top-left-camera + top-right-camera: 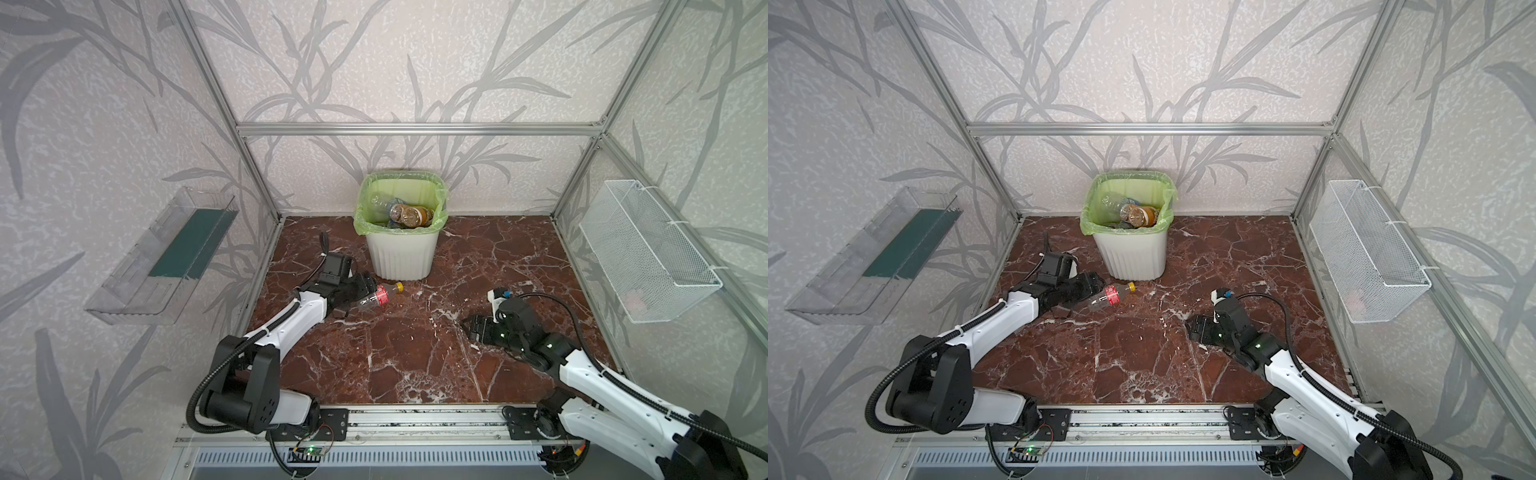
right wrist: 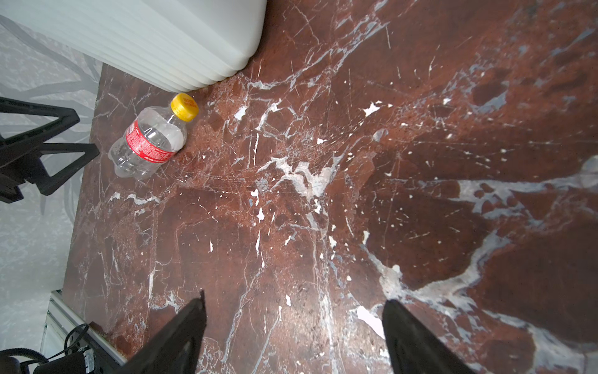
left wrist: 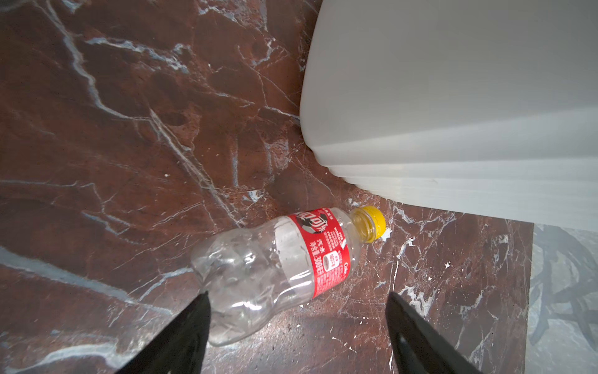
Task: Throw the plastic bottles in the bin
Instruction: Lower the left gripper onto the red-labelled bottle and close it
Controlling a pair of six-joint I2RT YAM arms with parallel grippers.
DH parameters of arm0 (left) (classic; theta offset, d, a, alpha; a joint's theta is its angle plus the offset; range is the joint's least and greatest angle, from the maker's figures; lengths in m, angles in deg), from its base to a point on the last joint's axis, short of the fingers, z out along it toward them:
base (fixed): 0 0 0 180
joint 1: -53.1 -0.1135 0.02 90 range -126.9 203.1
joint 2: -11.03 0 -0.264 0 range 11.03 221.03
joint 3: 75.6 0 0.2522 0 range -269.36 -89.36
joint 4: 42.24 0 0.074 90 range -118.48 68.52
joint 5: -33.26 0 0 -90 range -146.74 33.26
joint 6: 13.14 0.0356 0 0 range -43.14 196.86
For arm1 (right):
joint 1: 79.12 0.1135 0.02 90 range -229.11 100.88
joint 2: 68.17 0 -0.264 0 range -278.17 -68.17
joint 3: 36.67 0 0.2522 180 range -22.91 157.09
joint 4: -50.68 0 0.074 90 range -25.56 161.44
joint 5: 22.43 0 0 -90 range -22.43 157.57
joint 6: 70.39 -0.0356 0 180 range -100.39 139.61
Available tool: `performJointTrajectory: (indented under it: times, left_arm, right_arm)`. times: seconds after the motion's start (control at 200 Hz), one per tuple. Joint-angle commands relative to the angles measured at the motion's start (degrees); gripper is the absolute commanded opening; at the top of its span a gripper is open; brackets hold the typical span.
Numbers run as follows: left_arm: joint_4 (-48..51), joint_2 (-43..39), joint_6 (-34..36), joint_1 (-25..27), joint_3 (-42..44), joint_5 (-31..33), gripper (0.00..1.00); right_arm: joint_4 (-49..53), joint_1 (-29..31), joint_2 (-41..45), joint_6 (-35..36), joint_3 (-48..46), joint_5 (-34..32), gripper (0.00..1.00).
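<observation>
The red label point(image 3: 324, 251) on the crushed clear bottle point(image 3: 259, 278) carries white Chinese print, including "汽水" and the number "300"; its smaller lines are too fine to read.

1. Of the left gripper point(image 3: 297, 294), only two black fingertips point(image 3: 191, 330) in frame in the left wrist view; rest cut off by the lower edge.
2. Base of the red-labelled bottle point(image 3: 278, 268) partly covered by one fingertip; contact or gap not determinable.
3. Label print too small to read in both top views.
4. Most of the bin point(image 3: 453, 97) cut off by two picture edges in the left wrist view; rim out of frame.
5. Lower layers of bottles point(image 1: 409, 215) inside the bin buried under upper ones; count not determinable.
6. Of the right gripper point(image 2: 294, 296), fingertips only in the right wrist view.
7. Elbow of the right arm point(image 1: 623, 399) cut off by the lower edge in both top views.
8. Pinkish smudge low in the wire basket point(image 1: 648, 249): too faint to identify.
</observation>
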Motion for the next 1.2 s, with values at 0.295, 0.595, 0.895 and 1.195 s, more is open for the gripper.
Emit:
performJointTrajectory:
  times: [0.295,0.595,0.895,1.195]
  left_arm:
    - [1.7,2.7,1.1,1.2,-0.5,-4.1,0.78]
    - [-0.2,0.2,-0.6,5.9,5.3,-3.4,0.81]
    - [-1.4,2.1,-1.8,11.4,4.4,-1.4,0.87]
    - [-3.1,7.3,-2.9,16.4,2.8,0.0,0.93]
  right_arm:
    - [-0.1,0.3,0.2,1.2,0.4,-1.3,0.86]
    - [-0.6,0.2,-1.6,2.1,1.0,-1.5,0.86]
    - [-0.7,0.3,-2.2,2.5,1.7,-1.4,0.86]
    - [-0.2,0.2,-1.3,2.6,0.9,-2.1,0.86]
